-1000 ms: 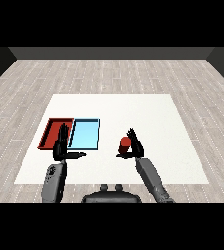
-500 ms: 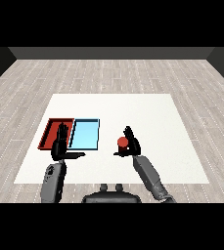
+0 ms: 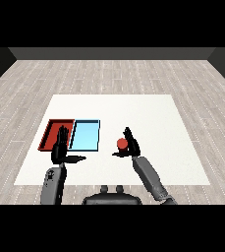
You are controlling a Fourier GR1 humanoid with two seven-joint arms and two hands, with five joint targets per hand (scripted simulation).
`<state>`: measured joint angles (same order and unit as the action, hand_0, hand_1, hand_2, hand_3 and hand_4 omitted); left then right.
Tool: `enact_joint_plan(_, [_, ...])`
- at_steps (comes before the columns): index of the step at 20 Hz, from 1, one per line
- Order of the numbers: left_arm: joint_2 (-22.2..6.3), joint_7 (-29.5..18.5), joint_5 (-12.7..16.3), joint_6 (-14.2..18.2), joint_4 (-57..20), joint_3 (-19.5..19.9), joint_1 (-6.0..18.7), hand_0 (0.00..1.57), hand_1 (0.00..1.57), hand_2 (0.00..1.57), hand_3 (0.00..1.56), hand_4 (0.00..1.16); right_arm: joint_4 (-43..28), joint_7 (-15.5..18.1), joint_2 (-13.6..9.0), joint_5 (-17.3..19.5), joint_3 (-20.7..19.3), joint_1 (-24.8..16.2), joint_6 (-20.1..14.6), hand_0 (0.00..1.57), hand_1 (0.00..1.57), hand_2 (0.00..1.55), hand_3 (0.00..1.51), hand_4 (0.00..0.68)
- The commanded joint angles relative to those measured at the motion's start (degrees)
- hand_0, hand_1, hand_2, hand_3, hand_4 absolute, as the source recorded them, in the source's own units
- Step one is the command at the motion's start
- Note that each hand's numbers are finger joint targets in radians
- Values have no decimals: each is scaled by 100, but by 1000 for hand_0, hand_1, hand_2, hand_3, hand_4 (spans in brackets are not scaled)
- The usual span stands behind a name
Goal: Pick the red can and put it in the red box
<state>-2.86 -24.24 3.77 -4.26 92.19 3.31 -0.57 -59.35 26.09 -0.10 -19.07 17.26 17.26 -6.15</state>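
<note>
Reaching in from the right, the right hand (image 3: pixel 130 146) has its fingers and thumb around the red can (image 3: pixel 122 143) without visibly clasping it yet. The can sits near the light blue tray (image 3: pixel 86 135), with the red tray (image 3: pixel 51 131) beyond. Closing off-centre might tip it. The left hand (image 3: pixel 60 149) hovers, fingers straight.

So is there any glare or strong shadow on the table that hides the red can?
Head view: flat, even light, no glare on the white table; the red can shows plainly, only partly covered by the right robot hand.
</note>
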Motion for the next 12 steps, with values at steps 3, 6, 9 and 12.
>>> enact_joint_plan(3, [64,-3,-67,87,-176,-24,140,0,0,0,0,0,458,136,8,-379,163,253,-822,1145,1145,1243,1189,0])
enact_joint_plan(6, [-74,-471,31,-158,-295,129,-214,0,0,0,0,0,680,-124,-29,260,-148,260,-845,1571,1571,1509,1457,584])
enact_joint_plan(9, [-51,64,-56,57,-135,61,163,0,0,0,0,0,645,-701,-21,400,-327,584,-988,1571,1571,1491,1438,570])
enact_joint_plan(12, [74,-85,-120,221,-247,57,282,0,0,0,0,0,816,-698,9,376,-105,681,-1285,1571,1571,1486,1432,570])
